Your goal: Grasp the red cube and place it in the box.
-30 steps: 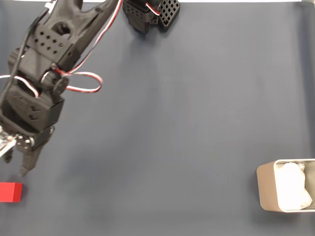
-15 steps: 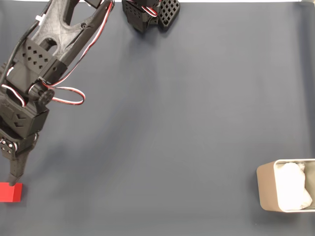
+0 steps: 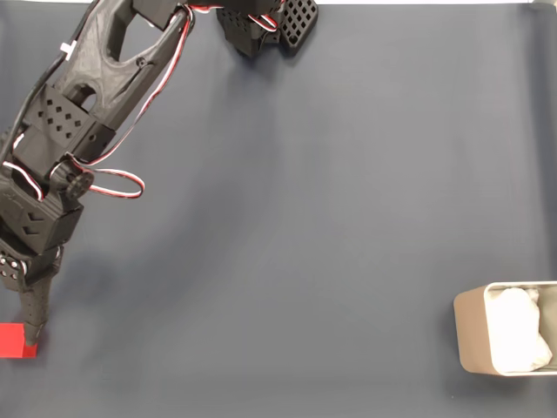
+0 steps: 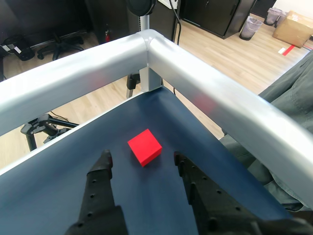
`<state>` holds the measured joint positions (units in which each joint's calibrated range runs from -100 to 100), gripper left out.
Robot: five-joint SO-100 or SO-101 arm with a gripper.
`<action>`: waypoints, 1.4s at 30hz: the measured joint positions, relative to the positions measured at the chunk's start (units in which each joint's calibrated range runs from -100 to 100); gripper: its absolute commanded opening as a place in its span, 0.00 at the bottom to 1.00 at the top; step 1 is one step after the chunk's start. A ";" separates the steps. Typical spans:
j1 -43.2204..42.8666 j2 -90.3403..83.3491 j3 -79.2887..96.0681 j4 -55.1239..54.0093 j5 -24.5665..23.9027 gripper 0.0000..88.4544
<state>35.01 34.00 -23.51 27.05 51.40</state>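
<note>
1. Cube: small bright red plastic block with flat faces (image 3: 16, 340), lying flat on the dark navy cloth table cover (image 3: 348, 218) at the far lower left edge of the fixed view, its left part cut by the frame edge.
2. In the wrist view, same red cube (image 4: 145, 146) near the table's corner, just inside the rounded silver metal rail (image 4: 205, 83) that frames the cloth, one corner turned toward the camera.
3. Black two-finger plastic gripper (image 4: 142, 159) spread apart, holding nothing; cube just ahead of the fingertips and roughly centred on the gap between them, apart from both.
4. In the fixed view, gripper (image 3: 30, 331) pointing down the picture, its dark tip overlapping the cube's upper right edge; contact not decidable from above.
5. Black perforated arm (image 3: 78, 122) reaching from the top centre down the left side, with a looping red-and-white cable (image 3: 117, 185) hanging beside the wrist joint.
6. Beige rectangular box with rounded corners and thin pale walls (image 3: 470, 335) at the lower right edge of the fixed view, well apart from the cube, partly cropped by the frame.
7. Inside it, white wadding (image 3: 518, 329) filling most of the visible interior.
8. Beyond the rail in the wrist view, pale wooden floor (image 4: 205, 36).
</note>
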 measured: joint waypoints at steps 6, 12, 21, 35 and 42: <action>-0.15 2.34 0.00 -3.18 0.29 0.43; 0.22 4.86 -0.09 -6.36 1.17 0.43; 0.22 8.94 -1.72 -10.34 1.17 0.44; 0.22 13.03 -3.53 -10.82 0.98 0.44; 0.22 14.33 -6.15 -10.90 0.39 0.44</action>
<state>35.24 48.33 -29.66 16.15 51.79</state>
